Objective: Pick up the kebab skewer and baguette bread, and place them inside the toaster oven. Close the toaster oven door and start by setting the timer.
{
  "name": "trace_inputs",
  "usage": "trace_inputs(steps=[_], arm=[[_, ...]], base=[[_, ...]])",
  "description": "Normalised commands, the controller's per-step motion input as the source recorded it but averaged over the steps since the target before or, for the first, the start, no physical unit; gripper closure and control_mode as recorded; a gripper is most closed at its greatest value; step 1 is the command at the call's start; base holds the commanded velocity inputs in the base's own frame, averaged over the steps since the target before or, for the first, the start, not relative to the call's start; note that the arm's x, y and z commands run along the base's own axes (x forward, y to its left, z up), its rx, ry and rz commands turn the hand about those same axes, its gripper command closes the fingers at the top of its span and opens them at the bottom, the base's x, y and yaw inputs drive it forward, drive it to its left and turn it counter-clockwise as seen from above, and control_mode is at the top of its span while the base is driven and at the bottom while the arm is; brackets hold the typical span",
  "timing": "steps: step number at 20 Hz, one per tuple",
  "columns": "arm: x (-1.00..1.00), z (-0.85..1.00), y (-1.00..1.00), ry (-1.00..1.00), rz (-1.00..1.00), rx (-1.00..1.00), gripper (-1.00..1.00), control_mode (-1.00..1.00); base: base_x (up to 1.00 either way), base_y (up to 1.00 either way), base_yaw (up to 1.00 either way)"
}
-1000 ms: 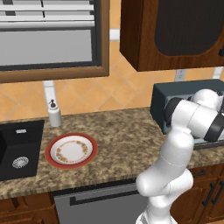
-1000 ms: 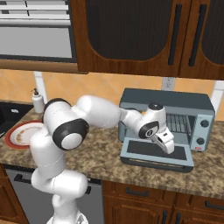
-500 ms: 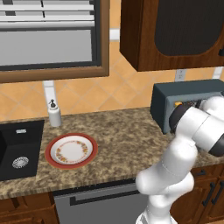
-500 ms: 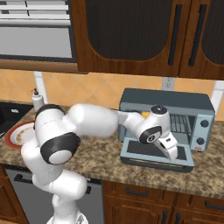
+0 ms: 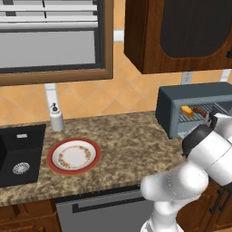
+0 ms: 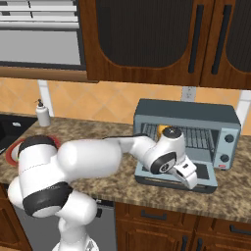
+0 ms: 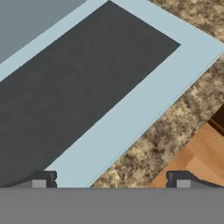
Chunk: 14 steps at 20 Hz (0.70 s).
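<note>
Inside the toaster oven [image 5: 192, 108], on the wire rack: the baguette bread [image 5: 186, 110] to the left, the kebab skewer [image 5: 199, 109] just beside it on the right, both already loaded, so probably only the closing and the timer left. Below the opening, the toaster oven door [image 6: 201, 174] folded down flat over the counter [image 5: 127, 140], dark glass facing up inside its grey-blue frame, handle edge toward the counter's front.

Hanging just above the door's outer corner, the pincer [image 7: 109, 180], tips spread well apart with nothing between them, straddling the pale frame strip and the speckled stone beyond it. Seemingly placed there to get under or behind the front edge and swing the flap up, though no contact clear yet.

Door handle not made out. In the right base view, loaf and skewer masked by the wrist and forearm; in the left base view, the oven's right end cut off by the picture's edge. Two round knobs [image 6: 226, 148] on the right panel, which one being the timer impossible to tell. Further left, an empty red-rimmed plate [image 5: 73, 156], a soap dispenser [image 5: 56, 117] and the dark sink [image 5: 18, 154], all well apart from the oven.
</note>
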Motion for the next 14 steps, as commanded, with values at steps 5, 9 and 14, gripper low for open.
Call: trace_inputs(steps=[5, 9, 14], arm=[[-0.03, -0.01, 0.22, 0.03, 0.21, -0.04, -1.00, -1.00], [0.00, -0.05, 0.08, 0.04, 0.20, -0.02, -1.00, -1.00], [0.00, -0.07, 0.11, 0.05, 0.18, 0.00, -1.00, -1.00]], base=[[0.00, 0.00, 0.00], [0.00, 0.00, 0.00], [0.00, 0.00, 0.00]])
